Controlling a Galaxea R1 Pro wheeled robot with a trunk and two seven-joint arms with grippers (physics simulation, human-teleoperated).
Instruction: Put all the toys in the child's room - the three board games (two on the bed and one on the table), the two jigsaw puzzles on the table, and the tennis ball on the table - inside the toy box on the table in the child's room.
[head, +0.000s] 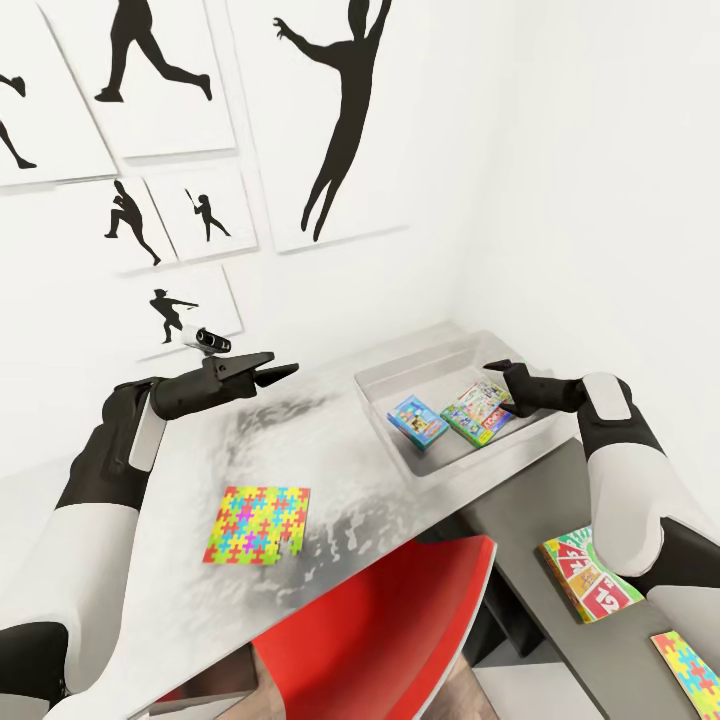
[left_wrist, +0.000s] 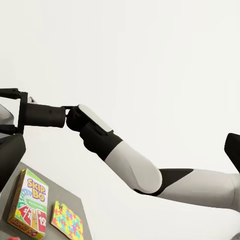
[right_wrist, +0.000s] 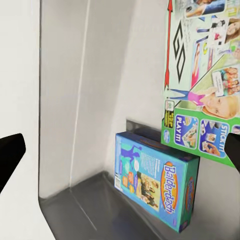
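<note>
The toy box (head: 385, 392) is a grey tray at the far right end of the table (head: 340, 450). In it lie a blue board game (head: 418, 420) and a green and white one (head: 478, 412). My right gripper (head: 495, 378) hovers open over the tray; its wrist view looks past wide-apart fingertips (right_wrist: 11, 152) onto the blue game (right_wrist: 155, 180) and the green game (right_wrist: 202, 75). My left gripper (head: 288, 373) hangs open above the table's middle. One jigsaw puzzle (head: 257, 525) lies on the table. A yellow-green and red board game (head: 590, 572) and another puzzle (head: 690, 672) lie on the lower dark unit. The tennis ball and the bed are out of view.
A red chair (head: 400, 620) is tucked under the table's front edge. The dark side unit (head: 520, 525) adjoins the table at the right. White walls close the corner behind the tray. The left wrist view catches my right arm (left_wrist: 130, 165), the red game (left_wrist: 30, 204) and a puzzle (left_wrist: 67, 221).
</note>
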